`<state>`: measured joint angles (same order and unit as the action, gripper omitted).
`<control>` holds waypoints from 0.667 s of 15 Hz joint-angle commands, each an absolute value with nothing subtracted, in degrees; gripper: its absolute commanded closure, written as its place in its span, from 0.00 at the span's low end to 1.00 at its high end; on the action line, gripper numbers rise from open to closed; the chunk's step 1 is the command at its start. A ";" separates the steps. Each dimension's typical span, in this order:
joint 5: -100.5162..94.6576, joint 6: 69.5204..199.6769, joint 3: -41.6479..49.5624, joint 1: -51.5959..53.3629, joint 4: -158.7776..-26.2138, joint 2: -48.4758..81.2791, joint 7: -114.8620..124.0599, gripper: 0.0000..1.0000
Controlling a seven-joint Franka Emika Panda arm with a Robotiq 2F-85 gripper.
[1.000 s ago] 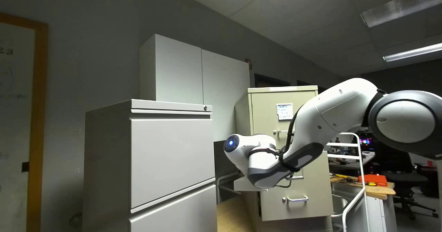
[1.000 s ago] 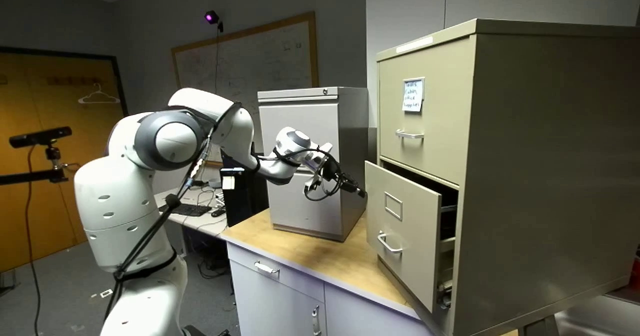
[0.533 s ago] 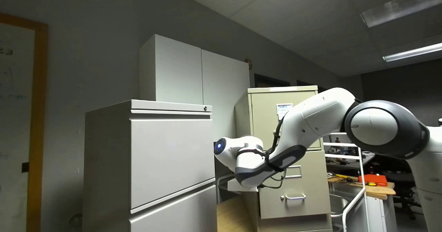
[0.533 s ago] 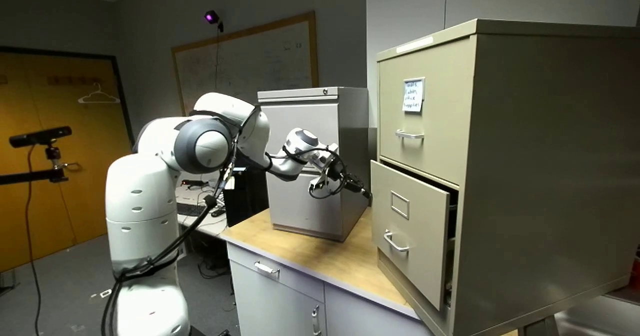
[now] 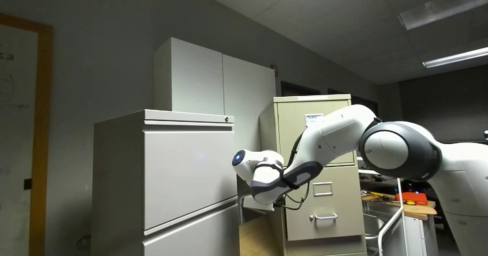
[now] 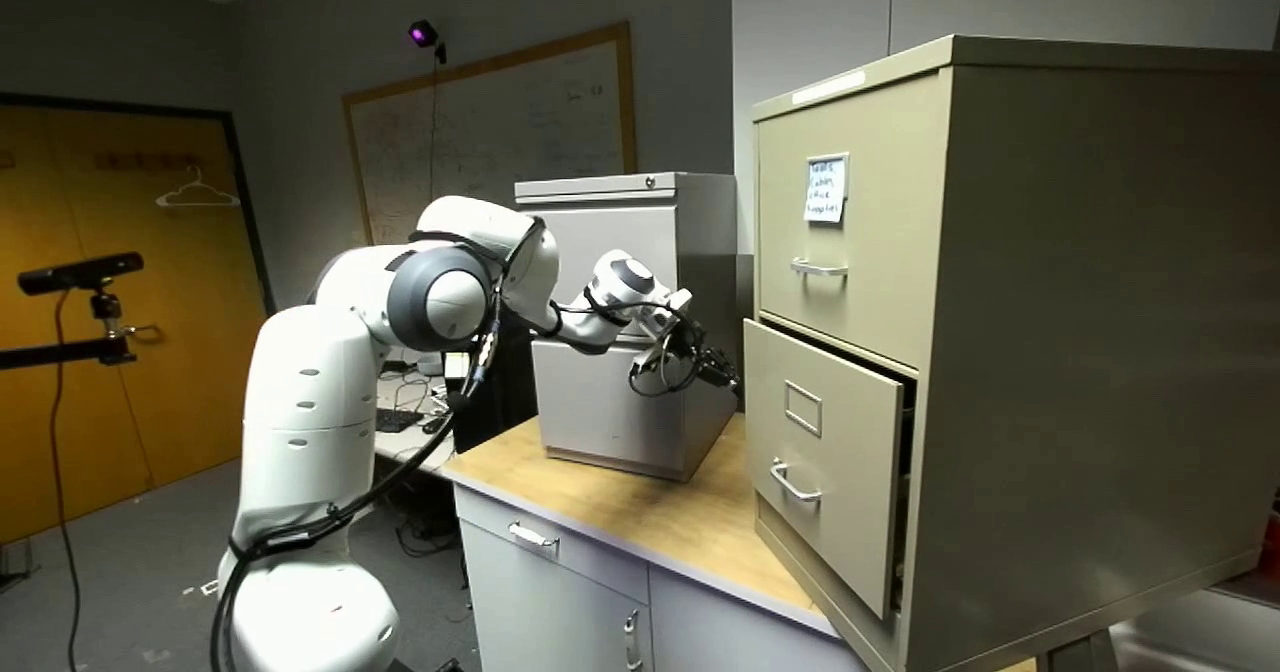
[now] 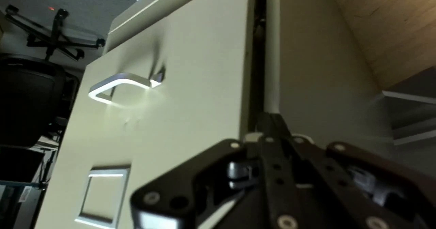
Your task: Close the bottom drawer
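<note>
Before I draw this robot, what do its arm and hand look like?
The arm is white and rounded, with dark grey joint trim and a blue light. Black cables run along it, with black straps around it. The hand is mostly black, with silvery screws.

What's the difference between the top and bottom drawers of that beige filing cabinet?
The bottom drawer sticks partway out, while the top drawer sits closed. The bottom drawer's label frame shows no note; the top drawer carries a handwritten note. Both have beige fronts, each with a silvery handle.
</note>
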<state>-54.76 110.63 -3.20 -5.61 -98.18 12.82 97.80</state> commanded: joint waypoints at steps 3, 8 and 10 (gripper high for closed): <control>-50.86 117.16 1.38 -3.97 -87.90 21.96 96.25 1.00; -41.80 132.50 2.89 -5.76 -85.98 25.61 87.08 1.00; -39.70 138.75 4.38 -5.72 -100.12 14.93 84.67 1.00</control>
